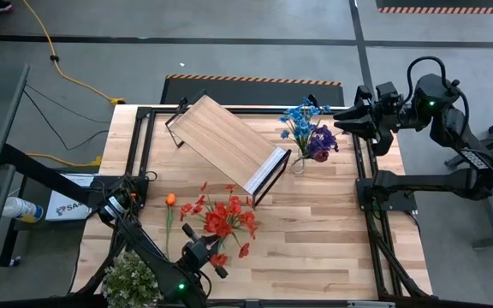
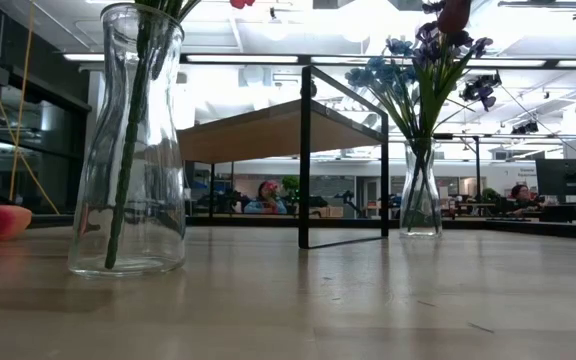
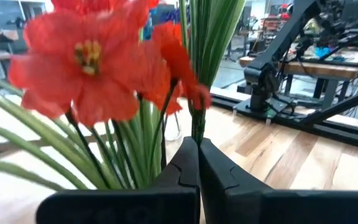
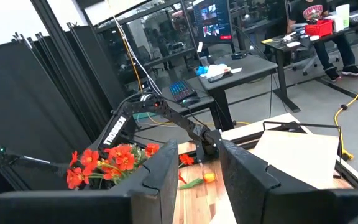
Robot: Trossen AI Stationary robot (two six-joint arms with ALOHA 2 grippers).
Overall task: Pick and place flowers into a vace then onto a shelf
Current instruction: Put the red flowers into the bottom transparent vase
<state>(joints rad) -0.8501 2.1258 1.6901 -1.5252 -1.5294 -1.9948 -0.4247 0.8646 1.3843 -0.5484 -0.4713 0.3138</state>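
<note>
Red flowers [image 1: 222, 219] stand bunched in a clear glass vase [image 2: 128, 150], just past the tip of the left gripper [image 1: 215, 263]. That gripper is held well above the near edge of the table [image 1: 315, 248], and its two dark fingers [image 3: 182, 171] are pressed tight together. From the left wrist view a thin green stem rises right at the fingertips, but I cannot tell if the stem is pinched between them or only standing behind them. One orange flower [image 1: 169, 202] lies flat on the table by itself, off to the side of the left gripper and close to the vase. The right gripper [image 1: 342, 120] hangs in the air at the far right side of the table, and its fingers [image 4: 160, 171] are partly apart with nothing between them. Just beside the right gripper stands a second glass vase [image 2: 420, 190] with blue and purple flowers [image 1: 308, 128] in it. The shelf [image 1: 229, 141] rests on the table, tilted, next to that second vase and well away from the left gripper. A bushy pale plant [image 1: 131, 278] sits close beside the left arm.
</note>
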